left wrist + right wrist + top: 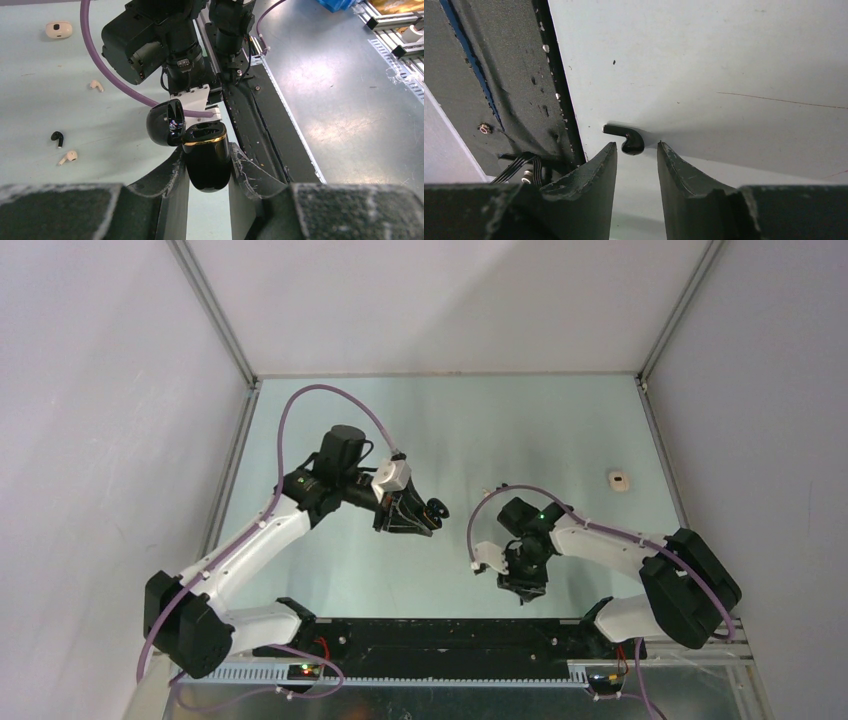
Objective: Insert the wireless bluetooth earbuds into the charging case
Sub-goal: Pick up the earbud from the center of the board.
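Note:
My left gripper (207, 167) is shut on a glossy black charging case (206, 157) with a gold rim, held above the table with its lid (164, 122) hinged open. In the top view this gripper (425, 512) hovers left of centre. My right gripper (636, 146) is open and low over the table, and a black earbud (626, 139) lies just beyond its fingertips, touched by neither finger. In the top view it (522, 590) points down near the front rail. Two off-white earbuds (96, 85) (67, 157) and another black earbud (57, 137) lie loose on the table.
A small white case (620, 480) sits on the table at the far right, and shows in the left wrist view as the white case (58, 30). The black base rail (450, 635) runs along the near edge, close beside the right gripper. White walls enclose the table.

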